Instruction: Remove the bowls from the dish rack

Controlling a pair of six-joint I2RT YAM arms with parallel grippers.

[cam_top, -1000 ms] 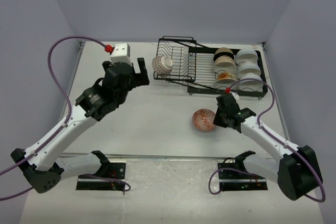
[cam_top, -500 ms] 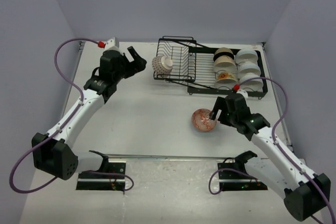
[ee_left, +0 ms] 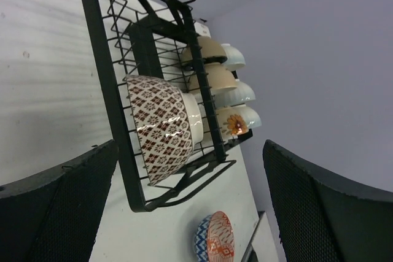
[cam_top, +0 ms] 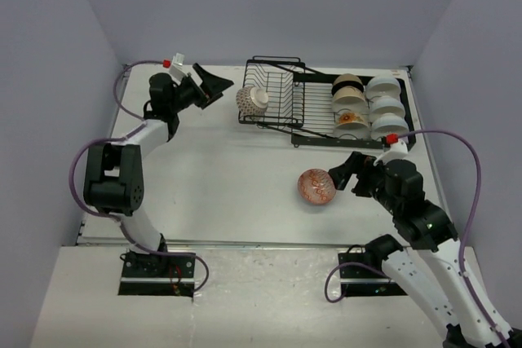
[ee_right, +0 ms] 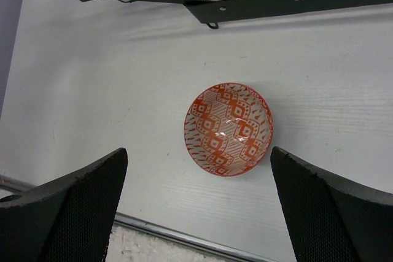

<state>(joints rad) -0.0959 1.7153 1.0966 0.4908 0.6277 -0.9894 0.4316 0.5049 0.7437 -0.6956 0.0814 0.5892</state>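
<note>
The black wire dish rack [cam_top: 281,79] stands at the back of the table. A reddish-brown patterned bowl [cam_top: 252,101] [ee_left: 161,127] lies on its side in the upright section at the rack's left end. Several tan [cam_top: 347,87] and white [cam_top: 383,87] bowls are stacked in the flat tray. An orange patterned bowl [cam_top: 316,186] [ee_right: 228,129] sits upright on the table, touched by nothing. My right gripper [cam_top: 347,177] [ee_right: 198,151] hovers open just right of it and above it. My left gripper [cam_top: 214,87] [ee_left: 190,170] is open, left of the rack, facing the brown bowl.
The rack's black frame [ee_right: 276,4] runs along the top of the right wrist view. A metal strip [ee_right: 184,237] marks the table's near edge. Purple cables loop off both arms. Grey walls close in the table on three sides.
The right gripper opened, left the orange bowl on the table and pulled back from it. The left arm swung back and down, its gripper now pointing at the rack's left end.
</note>
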